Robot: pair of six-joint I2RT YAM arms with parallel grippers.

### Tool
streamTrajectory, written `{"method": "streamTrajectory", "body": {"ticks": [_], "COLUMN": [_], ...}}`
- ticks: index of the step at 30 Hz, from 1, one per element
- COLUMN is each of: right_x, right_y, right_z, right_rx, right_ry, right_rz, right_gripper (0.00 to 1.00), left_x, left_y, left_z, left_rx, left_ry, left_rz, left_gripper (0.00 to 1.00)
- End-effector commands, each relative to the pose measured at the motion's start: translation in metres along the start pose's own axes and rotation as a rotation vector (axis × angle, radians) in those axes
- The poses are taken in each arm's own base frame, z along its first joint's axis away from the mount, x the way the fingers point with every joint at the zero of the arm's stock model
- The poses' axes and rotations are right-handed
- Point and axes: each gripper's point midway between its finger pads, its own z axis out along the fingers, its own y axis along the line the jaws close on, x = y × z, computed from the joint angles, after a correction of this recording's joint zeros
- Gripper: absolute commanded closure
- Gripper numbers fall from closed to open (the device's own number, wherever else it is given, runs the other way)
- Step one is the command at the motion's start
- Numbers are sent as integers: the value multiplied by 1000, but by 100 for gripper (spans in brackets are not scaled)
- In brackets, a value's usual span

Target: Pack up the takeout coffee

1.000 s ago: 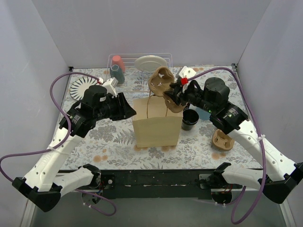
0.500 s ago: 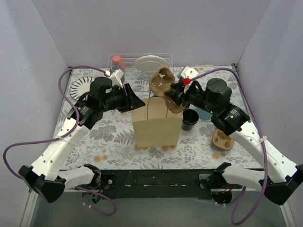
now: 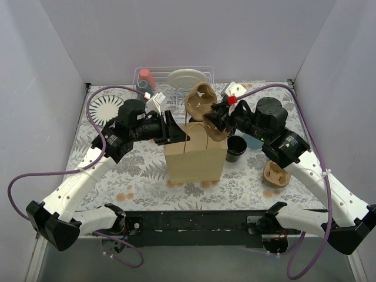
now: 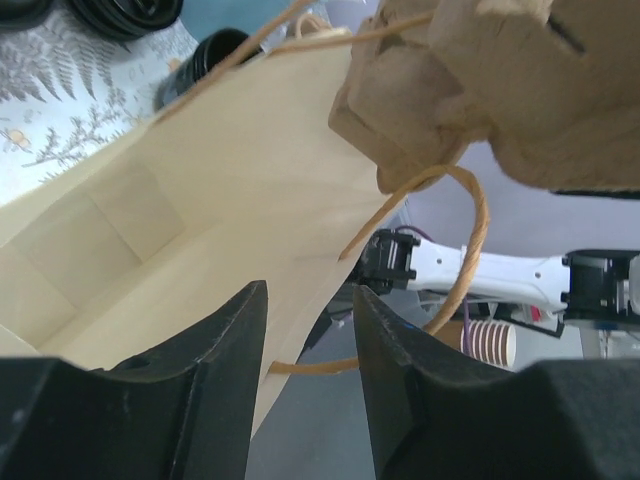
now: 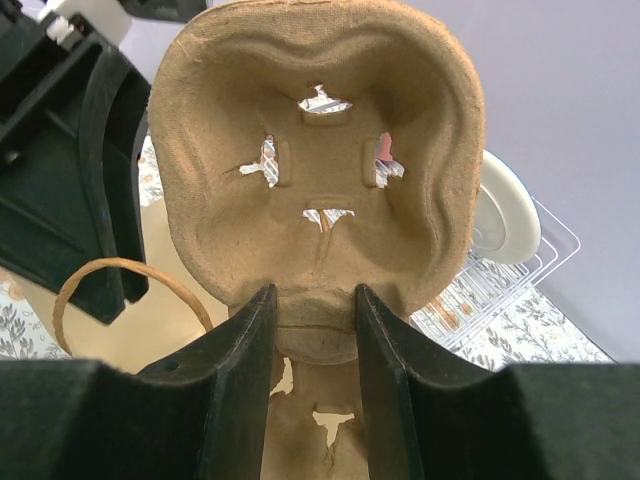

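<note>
Bag mouth crowded — tray overhead.

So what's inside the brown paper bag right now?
Only bare paper walls and the folded bottom show in the paper bag; no cup visible. The left fingers hide the near part, and the pulp carrier covers one corner.
</note>
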Motion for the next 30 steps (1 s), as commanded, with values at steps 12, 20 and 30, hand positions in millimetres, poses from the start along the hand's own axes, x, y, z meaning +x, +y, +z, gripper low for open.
{"method": "streamTrajectory", "body": {"ticks": [12,20,30], "right_x": [-28,-30,-35], "right_y": [2,-4,-9], "right_z": [1,1,-5], "right_rx": [-11,23,54], "right_ry": [-100,-99,-112], "right_rz": [27,28,19], "right_gripper": [73,74,74], "left_x": [24,28,28], "left_y": [-30,-35,-47], "left_z": [-19,-15,-14], "left_rx": [166,200,231], "left_ry": [38,56,39], "left_rz": [143,154,195], "left_gripper": [58,57,50]}}
